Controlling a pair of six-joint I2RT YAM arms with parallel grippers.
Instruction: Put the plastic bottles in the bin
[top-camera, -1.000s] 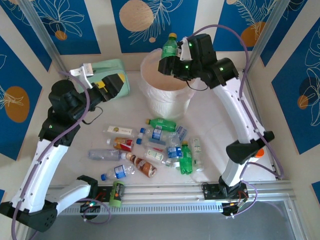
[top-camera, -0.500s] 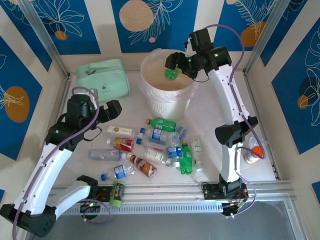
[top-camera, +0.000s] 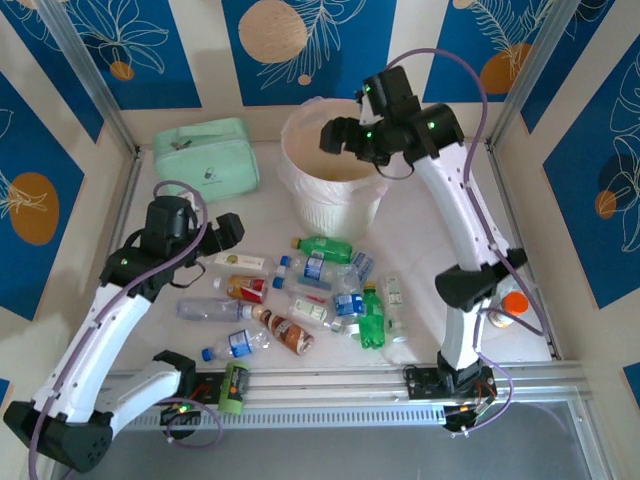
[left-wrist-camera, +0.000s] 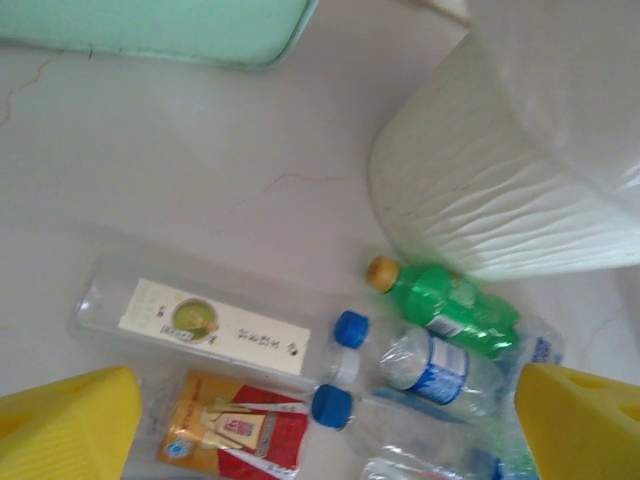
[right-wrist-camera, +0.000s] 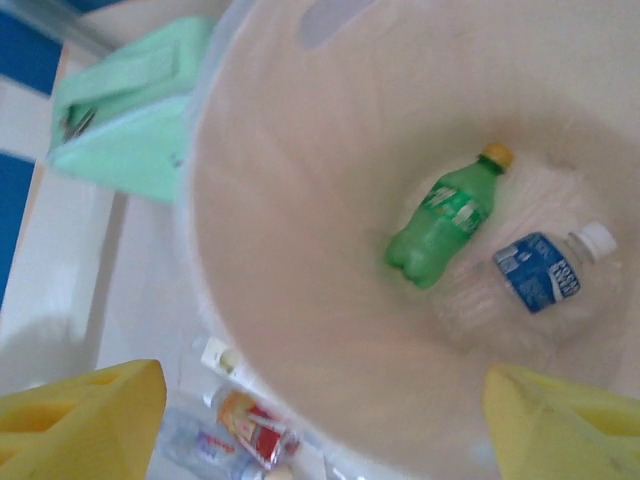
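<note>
While right pincer (right-wrist-camera: 320, 400) gapes over ribbed white bin (right-wrist-camera: 270, 200), green bottle (right-wrist-camera: 445, 225) inside, left pincer (left-wrist-camera: 325, 420) spread empty above clear bottles (left-wrist-camera: 190, 320)

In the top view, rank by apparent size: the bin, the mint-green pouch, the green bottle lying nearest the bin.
1. bin, largest.
2. mint-green pouch, second.
3. green bottle, clearly smallest.
The bin's rim sits nearer the camera, so its lead over the pouch may be partly perspective.

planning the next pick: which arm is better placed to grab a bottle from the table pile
Probably left: the left gripper hovers open over the small plastic bottles; the right gripper hangs open over the round white ribbed plastic bin.
</note>
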